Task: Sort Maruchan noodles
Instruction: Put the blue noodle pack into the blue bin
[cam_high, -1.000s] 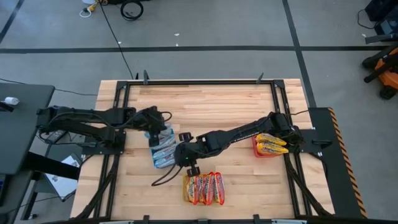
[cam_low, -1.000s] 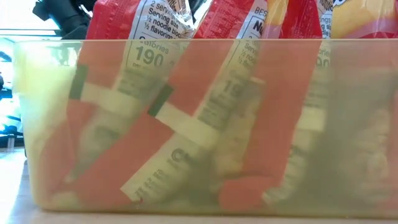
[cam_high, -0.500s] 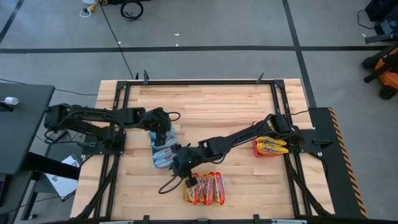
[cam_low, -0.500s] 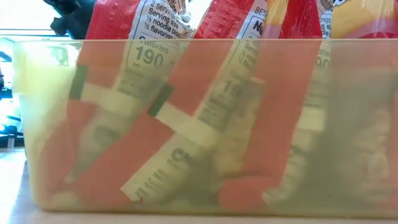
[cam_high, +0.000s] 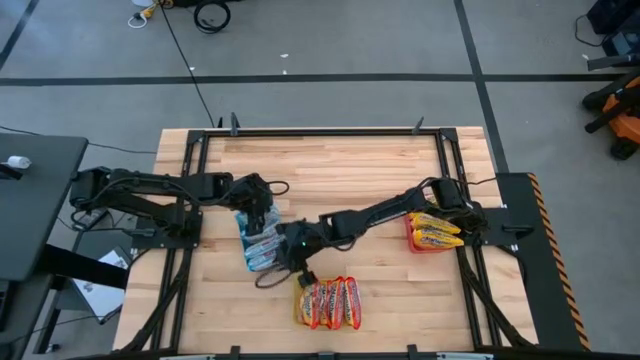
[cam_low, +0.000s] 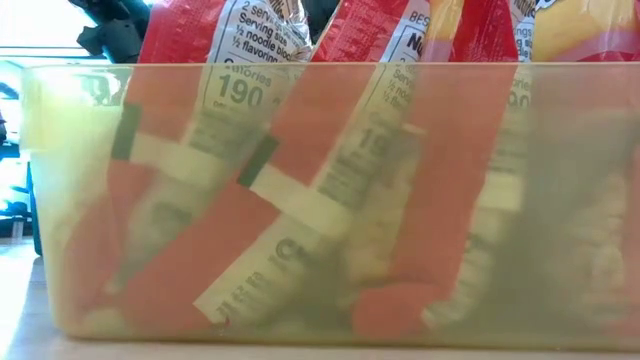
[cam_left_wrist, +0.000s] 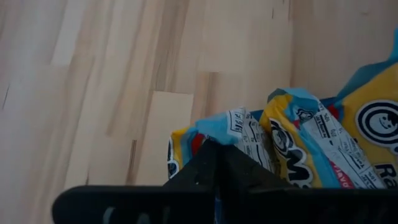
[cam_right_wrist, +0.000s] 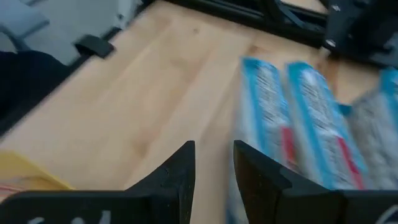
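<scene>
Several blue noodle packets (cam_high: 262, 242) stand side by side on the table's left half. My left gripper (cam_high: 262, 212) stands at their far end, fingers shut (cam_left_wrist: 210, 146) on the end of one blue-and-yellow packet (cam_left_wrist: 323, 143). My right gripper (cam_high: 284, 250) hovers beside the same packets (cam_right_wrist: 298, 118), open, with only wood showing between its fingers (cam_right_wrist: 211, 155). Red packets (cam_high: 328, 303) stand on edge in a yellowish tray (cam_low: 30, 200) at the near edge. Yellow packets (cam_high: 436, 232) lie in a red tray (cam_high: 410, 240) at the right. My left gripper's shut fingertips come slanting down from the table's left onto the end of a blue packet (cam_left_wrist: 180, 152). The fingers themselves cover the spot, so I cannot tell whether they pinch its edge or only press on it. The packet stands on edge among the others.
The far half of the wooden table (cam_high: 330, 165) shows bare boards. A black frame (cam_high: 320, 131) runs around the table's edges. My right arm (cam_high: 380, 212) stretches across the middle, above the gap between the red tray and the blue packets.
My left gripper has moved down onto the blue packets. My right gripper has sunk and tipped, swinging from above the red packets toward the blue packets.
</scene>
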